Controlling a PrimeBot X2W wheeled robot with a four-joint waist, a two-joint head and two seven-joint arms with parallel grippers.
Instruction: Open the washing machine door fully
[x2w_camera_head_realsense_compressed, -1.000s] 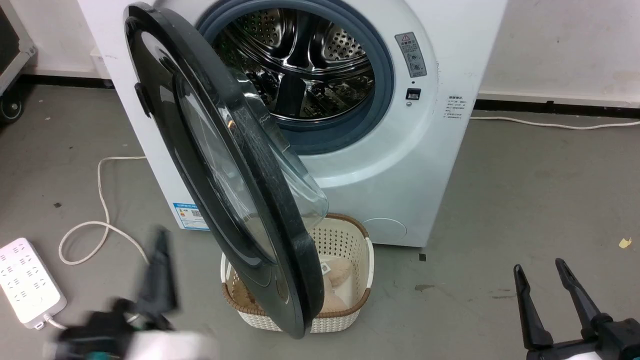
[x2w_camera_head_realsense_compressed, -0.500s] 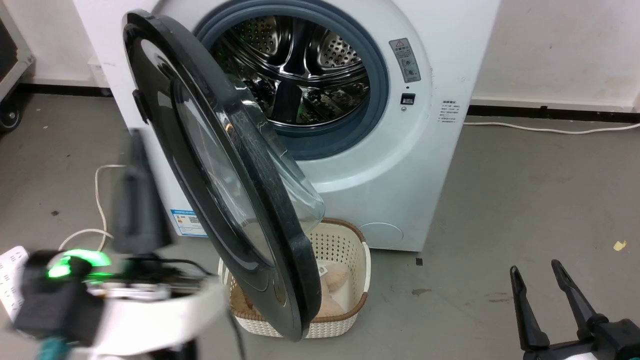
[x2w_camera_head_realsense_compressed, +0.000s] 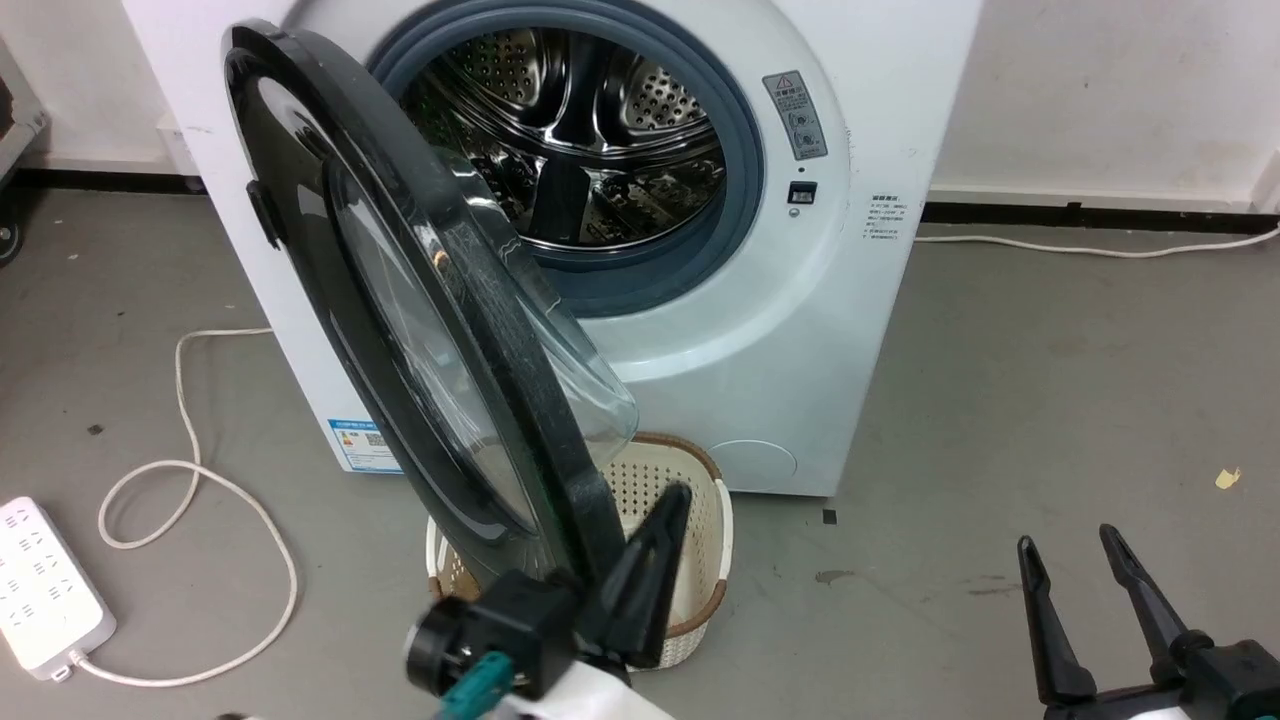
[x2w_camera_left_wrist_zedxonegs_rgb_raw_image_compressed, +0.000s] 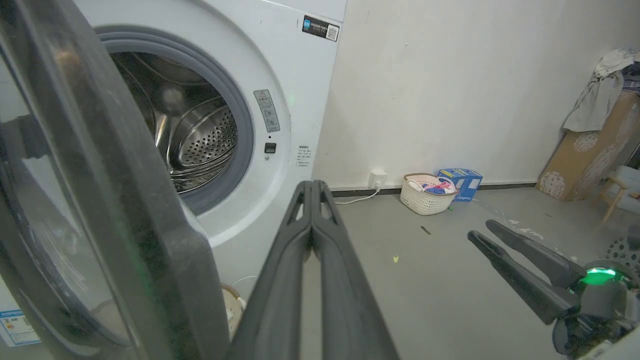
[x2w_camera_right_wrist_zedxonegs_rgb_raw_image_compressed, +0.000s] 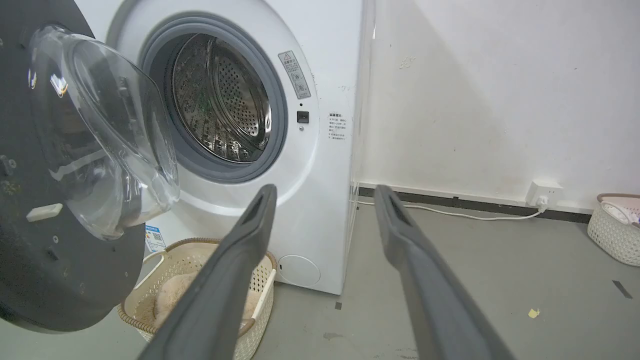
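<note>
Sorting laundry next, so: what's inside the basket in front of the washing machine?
The basket holds a soft-looking, pale tan item. The washing machine door covers part of the basket in the head and right wrist views, so whatever else lies there can't be seen.

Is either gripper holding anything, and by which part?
Nothing is held. The left gripper is shut on nothing beside the washing machine door; the right gripper is open and empty.

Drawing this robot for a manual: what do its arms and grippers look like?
Each has two long, tapering dark grey fingers. The left gripper joins a black block, teal plug and white forearm; the right gripper has a green wrist light.
</note>
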